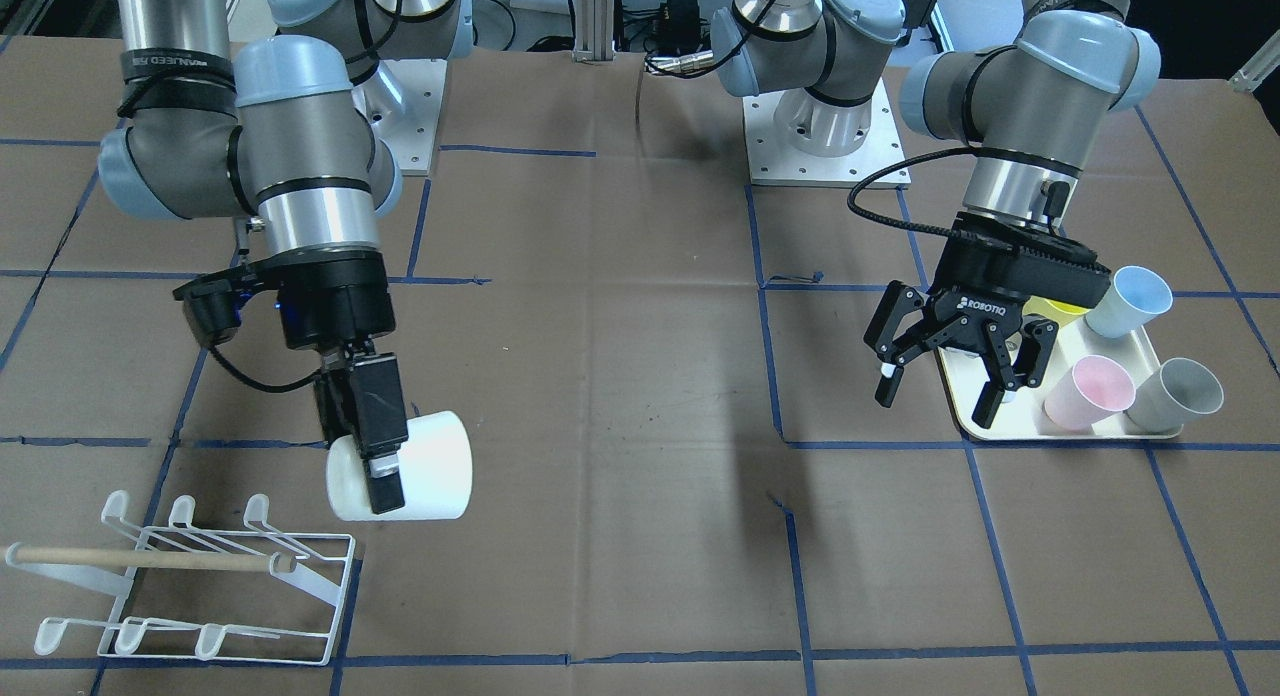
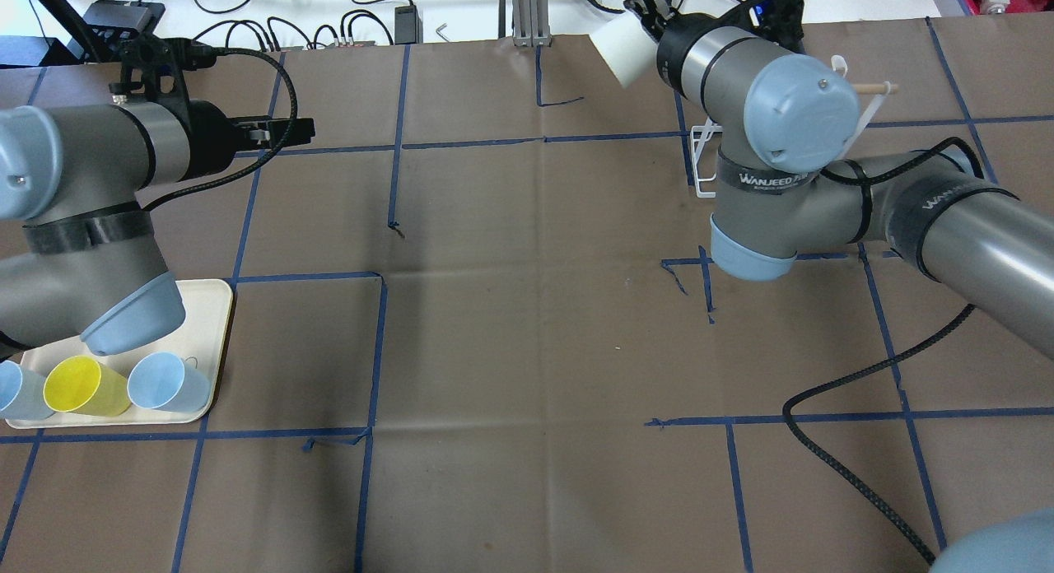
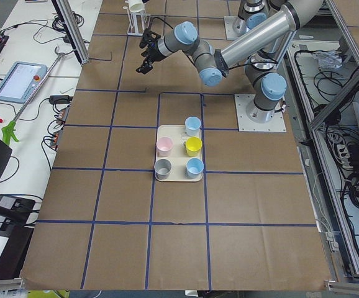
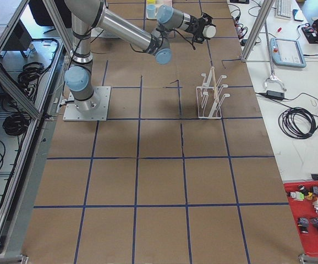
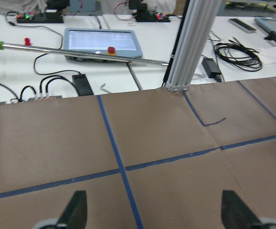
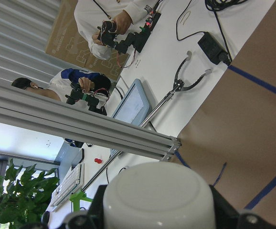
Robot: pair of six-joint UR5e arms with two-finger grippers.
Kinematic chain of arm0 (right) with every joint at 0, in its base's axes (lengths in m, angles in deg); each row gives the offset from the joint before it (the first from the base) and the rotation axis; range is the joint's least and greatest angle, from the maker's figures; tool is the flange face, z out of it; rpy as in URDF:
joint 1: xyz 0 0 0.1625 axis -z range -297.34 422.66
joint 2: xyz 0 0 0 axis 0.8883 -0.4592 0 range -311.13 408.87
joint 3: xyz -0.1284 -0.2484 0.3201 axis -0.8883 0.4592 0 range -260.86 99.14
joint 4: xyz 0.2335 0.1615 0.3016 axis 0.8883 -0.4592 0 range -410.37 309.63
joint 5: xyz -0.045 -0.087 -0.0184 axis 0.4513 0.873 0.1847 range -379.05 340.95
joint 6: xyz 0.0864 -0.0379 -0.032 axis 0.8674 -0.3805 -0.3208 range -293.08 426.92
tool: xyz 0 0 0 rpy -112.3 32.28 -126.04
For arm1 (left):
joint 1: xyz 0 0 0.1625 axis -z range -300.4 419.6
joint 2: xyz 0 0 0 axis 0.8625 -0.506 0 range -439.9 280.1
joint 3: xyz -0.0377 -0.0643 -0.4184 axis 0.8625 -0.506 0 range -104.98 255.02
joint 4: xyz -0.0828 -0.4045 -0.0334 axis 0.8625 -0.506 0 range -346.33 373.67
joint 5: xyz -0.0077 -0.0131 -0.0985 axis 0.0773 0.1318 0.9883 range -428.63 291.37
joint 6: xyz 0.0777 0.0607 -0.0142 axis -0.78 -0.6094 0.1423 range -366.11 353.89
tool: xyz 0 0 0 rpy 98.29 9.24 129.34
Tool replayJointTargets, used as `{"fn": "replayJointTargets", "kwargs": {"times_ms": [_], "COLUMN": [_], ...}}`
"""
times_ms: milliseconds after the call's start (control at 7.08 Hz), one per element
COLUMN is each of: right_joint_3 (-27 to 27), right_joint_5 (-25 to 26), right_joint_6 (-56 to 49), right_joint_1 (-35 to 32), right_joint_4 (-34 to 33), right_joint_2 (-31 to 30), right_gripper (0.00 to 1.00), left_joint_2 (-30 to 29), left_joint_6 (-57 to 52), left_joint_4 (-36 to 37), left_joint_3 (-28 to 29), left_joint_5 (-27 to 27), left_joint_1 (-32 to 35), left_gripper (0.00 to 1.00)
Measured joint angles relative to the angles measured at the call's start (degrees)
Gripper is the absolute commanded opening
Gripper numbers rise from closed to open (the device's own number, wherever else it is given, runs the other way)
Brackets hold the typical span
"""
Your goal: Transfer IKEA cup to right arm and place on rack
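My right gripper (image 1: 385, 471) is shut on a white IKEA cup (image 1: 425, 466), held on its side above the table, just beyond the rack's corner. The right wrist view shows the cup's base (image 6: 157, 200) between the fingers. The white wire rack (image 1: 190, 586) with its wooden dowel lies on the table near the operators' edge; in the overhead view the right arm mostly hides the rack (image 2: 700, 165). My left gripper (image 1: 938, 396) is open and empty above the table between the cream tray (image 1: 1000, 426) and the operators' edge. Its fingertips (image 5: 76, 210) stand wide apart over bare table.
The cream tray holds two pale blue cups (image 1: 1128, 301), a pink cup (image 1: 1090, 391), a grey cup (image 1: 1180, 396) and a yellow cup (image 2: 82, 385). Blue tape lines grid the brown table. Aluminium posts and cables stand beyond the far edge.
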Motion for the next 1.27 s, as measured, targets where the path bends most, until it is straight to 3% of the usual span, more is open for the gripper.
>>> {"fn": "replayJointTargets", "kwargs": {"times_ms": [282, 565, 706, 989, 1271], "right_joint_3": [0.36, 3.81, 6.55, 9.82, 9.98], "right_joint_5": [0.00, 0.02, 0.04, -0.07, -0.13], "right_joint_6": [-15.09, -29.73, -35.73, -44.96, -49.30], "right_joint_1": [5.17, 8.09, 8.69, 9.18, 9.44], "right_joint_4": [-0.01, -1.50, -3.61, -8.66, -12.51], "right_joint_2": [0.44, 3.41, 5.97, 10.47, 13.71], "right_gripper": [0.09, 0.09, 0.09, 0.09, 0.09], "left_joint_2": [0.17, 0.36, 1.31, 5.19, 8.38], "left_joint_6": [5.74, 8.87, 9.41, 9.67, 9.12], "left_joint_4": [-23.79, -49.13, -58.51, -66.54, -67.79], "left_joint_3": [11.34, 23.25, 26.57, 27.19, 24.54], "left_joint_5": [-11.33, -14.84, -16.29, -17.41, -17.78], "left_joint_1": [6.68, 8.91, 9.16, 9.24, 8.41], "left_gripper": [0.99, 0.99, 0.99, 0.99, 0.99]}}
